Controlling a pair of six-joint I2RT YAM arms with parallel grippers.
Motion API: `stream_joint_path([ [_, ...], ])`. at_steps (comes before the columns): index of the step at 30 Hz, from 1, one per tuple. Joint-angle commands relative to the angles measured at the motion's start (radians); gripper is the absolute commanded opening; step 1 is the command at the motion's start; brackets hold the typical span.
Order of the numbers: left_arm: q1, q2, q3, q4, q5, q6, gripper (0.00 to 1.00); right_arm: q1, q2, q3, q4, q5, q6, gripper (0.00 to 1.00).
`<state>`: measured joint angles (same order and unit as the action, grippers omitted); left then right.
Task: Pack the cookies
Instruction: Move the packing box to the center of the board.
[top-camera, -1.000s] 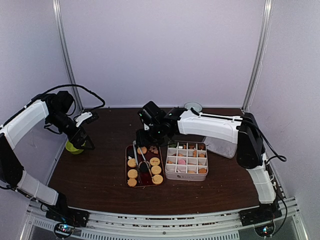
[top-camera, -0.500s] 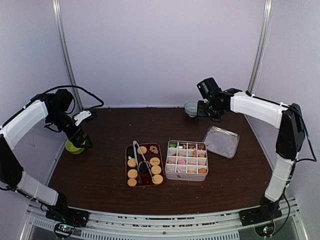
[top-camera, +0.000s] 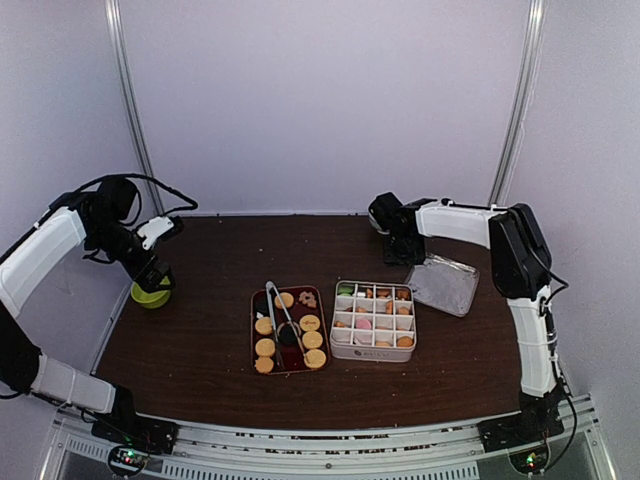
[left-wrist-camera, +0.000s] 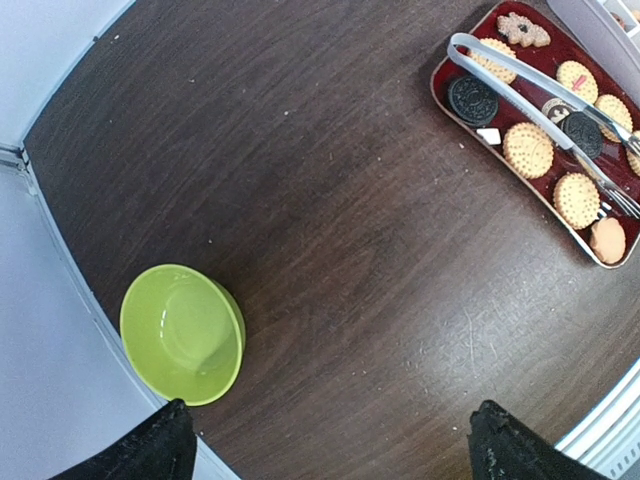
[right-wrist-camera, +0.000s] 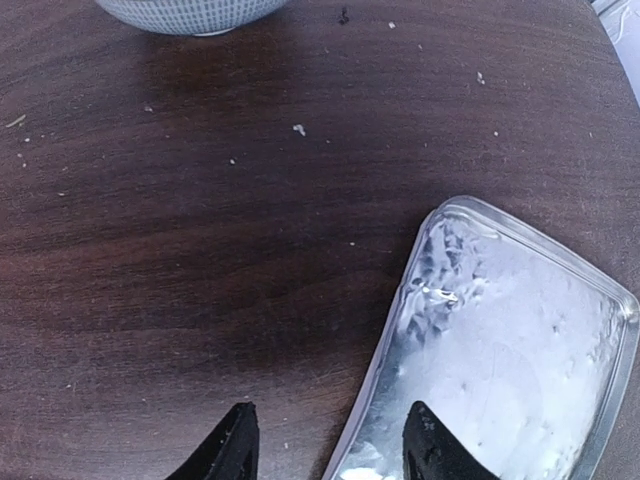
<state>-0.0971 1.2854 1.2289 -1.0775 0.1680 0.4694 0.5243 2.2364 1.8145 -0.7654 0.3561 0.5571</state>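
Note:
The cookies lie on a dark red tray (top-camera: 258, 300), mostly round golden ones (top-camera: 312, 340), and several more sit in the cells of a white divided box (top-camera: 372, 350). Metal tongs (top-camera: 279, 318) rest on the tray. In the left wrist view the tray (left-wrist-camera: 444, 68) shows at the upper right, with cookies (left-wrist-camera: 527, 150) and the tongs (left-wrist-camera: 540, 98). My left gripper (top-camera: 155, 276) is open and empty above a green bowl (top-camera: 148, 296), far left of the tray. My right gripper (top-camera: 404, 252) is open and empty, low over the table beside a clear lid (top-camera: 442, 285).
The green bowl (left-wrist-camera: 182, 333) sits by the table's left edge. In the right wrist view the clear lid (right-wrist-camera: 510, 350) lies under my right fingertip (right-wrist-camera: 428, 445), and a patterned bowl (right-wrist-camera: 190, 10) stands just beyond. Crumbs dot the dark wooden table (top-camera: 190, 340).
My right arm swung from over the cookie tray to the back right, then came down beside the clear lid. My left arm barely moved.

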Motion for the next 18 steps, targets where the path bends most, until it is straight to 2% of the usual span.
stream_joint_path([
  [1,0.007,0.011,-0.007,0.014,0.005,0.000,0.98,-0.022,0.001,-0.028,-0.017,0.008,0.031,0.49],
  [7,0.008,0.034,0.028,-0.017,0.030,0.008,0.98,-0.027,-0.010,-0.117,0.025,-0.031,0.052,0.47],
  [10,0.007,0.039,0.046,-0.037,0.039,0.006,0.98,-0.026,-0.008,-0.113,-0.010,-0.063,0.070,0.43],
  [18,0.007,0.033,0.058,-0.053,0.052,0.008,0.98,-0.018,-0.028,-0.155,-0.024,-0.094,0.078,0.43],
])
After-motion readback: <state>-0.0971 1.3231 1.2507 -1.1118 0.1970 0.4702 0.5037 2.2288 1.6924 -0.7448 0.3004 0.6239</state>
